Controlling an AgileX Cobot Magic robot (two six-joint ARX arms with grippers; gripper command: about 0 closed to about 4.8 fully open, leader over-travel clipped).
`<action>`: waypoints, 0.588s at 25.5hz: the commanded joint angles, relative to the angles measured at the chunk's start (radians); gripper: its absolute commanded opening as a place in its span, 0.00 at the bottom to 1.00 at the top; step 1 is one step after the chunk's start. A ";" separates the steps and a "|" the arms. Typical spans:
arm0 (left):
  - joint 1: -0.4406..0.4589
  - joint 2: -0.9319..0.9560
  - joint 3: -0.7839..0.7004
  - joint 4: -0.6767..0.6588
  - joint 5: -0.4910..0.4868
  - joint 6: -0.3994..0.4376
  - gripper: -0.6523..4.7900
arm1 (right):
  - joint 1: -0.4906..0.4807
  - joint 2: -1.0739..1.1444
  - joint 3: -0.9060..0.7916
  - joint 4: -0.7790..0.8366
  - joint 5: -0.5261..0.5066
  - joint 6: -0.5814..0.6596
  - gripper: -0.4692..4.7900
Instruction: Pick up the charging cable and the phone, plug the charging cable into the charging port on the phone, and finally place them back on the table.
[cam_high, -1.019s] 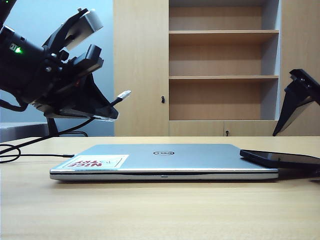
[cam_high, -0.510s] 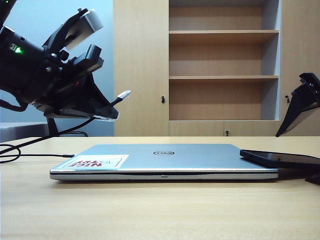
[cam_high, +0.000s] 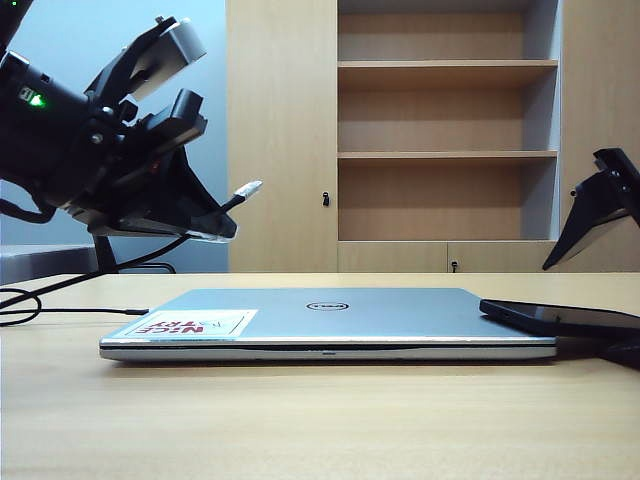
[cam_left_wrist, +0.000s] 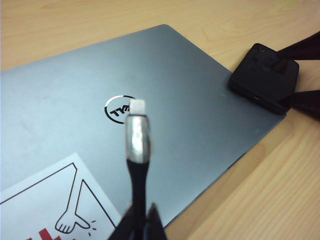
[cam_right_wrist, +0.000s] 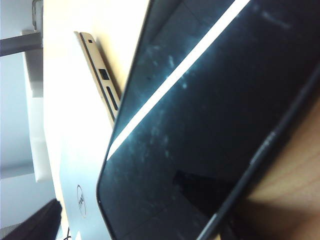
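My left gripper (cam_high: 215, 225) hangs above the laptop's left end, shut on the black charging cable (cam_left_wrist: 136, 131). Its silvery plug tip (cam_high: 247, 188) points up and to the right. The black phone (cam_high: 560, 318) lies tilted, one end resting on the laptop's right edge. A small slot, the charging port (cam_left_wrist: 256, 97), shows on its short edge. My right gripper (cam_high: 585, 308) is open and straddles the phone's far end, with one finger (cam_high: 590, 215) above and the other low by the table (cam_high: 300, 420). In the right wrist view the phone's glossy face (cam_right_wrist: 210, 115) fills the picture.
A closed silver Dell laptop (cam_high: 330, 322) with a white sticker (cam_high: 190, 324) lies across the middle of the table. The cable's slack (cam_high: 40, 300) trails over the table's left side. A wooden cabinet with open shelves (cam_high: 445, 155) stands behind.
The right gripper has tipped and dropped slightly, its upper finger now lower over the phone and its lower finger showing by the table. The left arm and cable have not moved.
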 joint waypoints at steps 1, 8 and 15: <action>0.001 -0.003 0.003 0.006 0.001 0.003 0.11 | 0.000 0.040 -0.008 -0.030 0.014 0.000 0.89; 0.001 -0.003 0.003 0.005 0.001 0.003 0.11 | 0.000 0.106 -0.008 0.046 0.037 0.000 0.88; 0.001 -0.003 0.003 0.005 0.001 0.003 0.11 | 0.000 0.106 -0.007 0.061 0.043 0.000 0.86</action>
